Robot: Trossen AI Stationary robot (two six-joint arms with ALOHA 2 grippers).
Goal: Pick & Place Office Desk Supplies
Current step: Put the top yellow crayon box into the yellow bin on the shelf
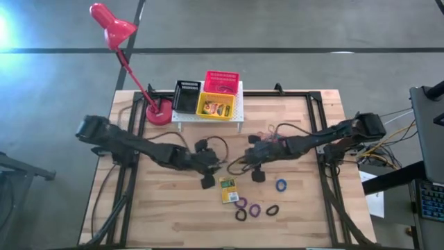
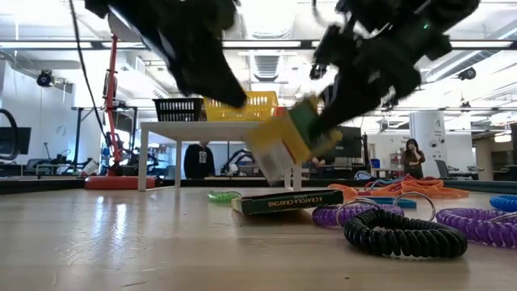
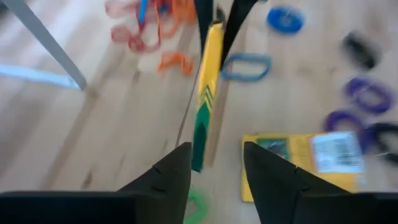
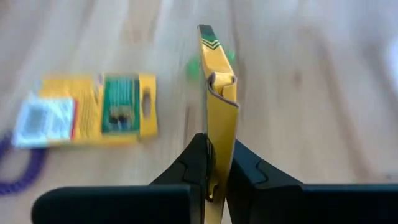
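A yellow-green crayon box [image 4: 217,93] hangs on edge above the table's middle, with my right gripper [image 4: 216,146] shut on it. In the low view this box [image 2: 284,144] is tilted and clear of the wood. My left gripper [image 3: 216,149] stands open just short of the box's green end [image 3: 199,134], which points into the gap between its fingers. Whether a finger touches it, I cannot tell. A second crayon box [image 1: 228,189] lies flat on the table near the front. The black [image 1: 186,96], red [image 1: 222,82] and yellow [image 1: 216,105] baskets stand on the white stand. My right gripper pinches the crayon box between its two fingers, by its two broad faces at the yellow flap end [image 4: 221,118]. The fingers come from the table's right, slanting down, and lie along the box. The box is lifted clear and tilted, its free end [image 2: 271,158] lower.
Coiled rings lie near the front: blue [image 1: 281,185], purple [image 1: 254,209] and black [image 1: 272,209]. Orange-red rubber bands [image 1: 267,132] lie behind the right gripper. A red desk lamp [image 1: 158,111] stands at the back left beside the white stand [image 1: 239,117].
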